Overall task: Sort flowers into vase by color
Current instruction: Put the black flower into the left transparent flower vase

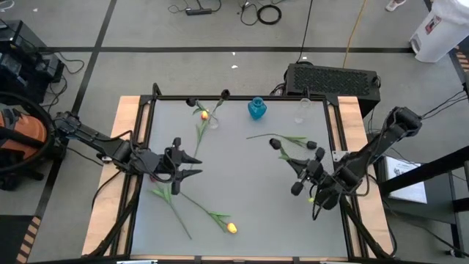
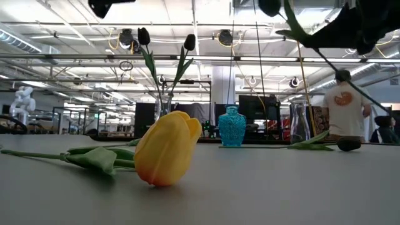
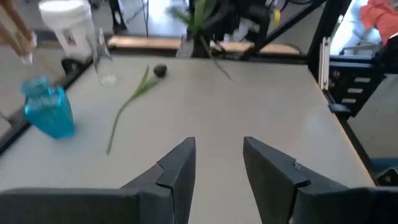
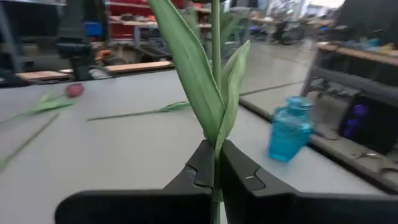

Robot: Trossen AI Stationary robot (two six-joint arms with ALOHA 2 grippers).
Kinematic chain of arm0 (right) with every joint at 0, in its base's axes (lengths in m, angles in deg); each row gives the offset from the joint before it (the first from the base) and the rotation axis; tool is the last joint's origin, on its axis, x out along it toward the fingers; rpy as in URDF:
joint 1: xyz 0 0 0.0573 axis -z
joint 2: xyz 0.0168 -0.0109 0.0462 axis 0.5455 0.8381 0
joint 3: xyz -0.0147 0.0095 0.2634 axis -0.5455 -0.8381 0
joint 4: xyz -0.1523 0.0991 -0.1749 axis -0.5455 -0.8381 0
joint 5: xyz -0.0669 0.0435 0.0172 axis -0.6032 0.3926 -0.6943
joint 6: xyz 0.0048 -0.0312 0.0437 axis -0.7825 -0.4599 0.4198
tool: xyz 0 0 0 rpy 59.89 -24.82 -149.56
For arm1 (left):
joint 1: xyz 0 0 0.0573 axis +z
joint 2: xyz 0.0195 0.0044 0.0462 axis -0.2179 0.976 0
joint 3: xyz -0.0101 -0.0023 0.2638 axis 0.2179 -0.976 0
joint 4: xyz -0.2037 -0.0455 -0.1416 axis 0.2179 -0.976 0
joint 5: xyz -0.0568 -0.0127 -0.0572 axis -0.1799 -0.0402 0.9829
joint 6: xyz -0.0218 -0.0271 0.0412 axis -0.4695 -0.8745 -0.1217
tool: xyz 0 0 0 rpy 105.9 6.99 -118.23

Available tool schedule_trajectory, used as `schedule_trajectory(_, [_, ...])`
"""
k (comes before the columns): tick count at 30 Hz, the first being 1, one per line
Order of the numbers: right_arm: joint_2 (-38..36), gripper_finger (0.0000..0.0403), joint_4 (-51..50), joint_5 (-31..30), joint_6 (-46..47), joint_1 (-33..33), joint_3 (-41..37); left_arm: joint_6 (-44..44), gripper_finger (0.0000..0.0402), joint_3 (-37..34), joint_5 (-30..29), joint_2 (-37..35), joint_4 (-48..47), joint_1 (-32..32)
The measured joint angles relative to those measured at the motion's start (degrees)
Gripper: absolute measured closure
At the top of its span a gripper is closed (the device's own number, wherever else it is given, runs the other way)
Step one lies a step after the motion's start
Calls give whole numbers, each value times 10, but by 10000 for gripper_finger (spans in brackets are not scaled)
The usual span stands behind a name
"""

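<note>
1. The right gripper (image 4: 214, 171) hangs over the right side of the bench (image 1: 242, 176), its fingers pinched tight on the green stem of a black-headed tulip (image 1: 292, 155); the long leaves stand up just beyond the fingertips in the right wrist view.
2. The left gripper (image 1: 192, 166) sits at the left-centre of the bench with its fingers spread and nothing between them, pointing toward the other arm.
3. A yellow tulip (image 1: 231, 228) lies flat near the front edge of the bench, its stem running back toward the left gripper; in the low view its head fills the foreground.
4. Another black tulip (image 1: 275, 143) lies on the bench right of centre, stem stretched out to the left.
5. At the back edge a clear vase (image 2: 164, 106) holds two black tulips upright, and another yellow tulip (image 1: 204, 114) lies by it.
6. A blue vase (image 1: 256, 108) stands at the back centre, with a second clear vase (image 1: 304, 108) further right.
7. A person (image 2: 345, 106) in a white shirt stands in the room beyond.
</note>
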Motion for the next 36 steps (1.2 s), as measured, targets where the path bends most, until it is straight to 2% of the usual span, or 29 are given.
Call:
schedule_trajectory(5, [0, 402, 218, 115, -193, 40, -30, 41, 260, 0, -1, 0, 44, 0])
schedule_trajectory(9, [0, 402, 450, 262, -378, 90, -62, 61, 260, 0, -1, 2, 70, 0])
schedule_trajectory(13, [0, 402, 598, 396, -468, 148, -88, 86, 260, 0, -3, 8, 99, 2])
schedule_trajectory(18, [9, 402, 633, 509, -466, 227, -92, 134, 260, 0, -4, 36, 173, 2])
schedule_trajectory(25, [82, 402, 725, 649, -440, 311, -77, 207, 260, 0, 1, 109, 309, 23])
schedule_trajectory(28, [118, 402, 728, 685, -436, 326, -45, 220, 260, 0, 7, 136, 357, 42])
schedule_trajectory(36, [205, 402, 728, 728, -454, 339, 39, 204, 260, 0, 100, 173, 448, 90])
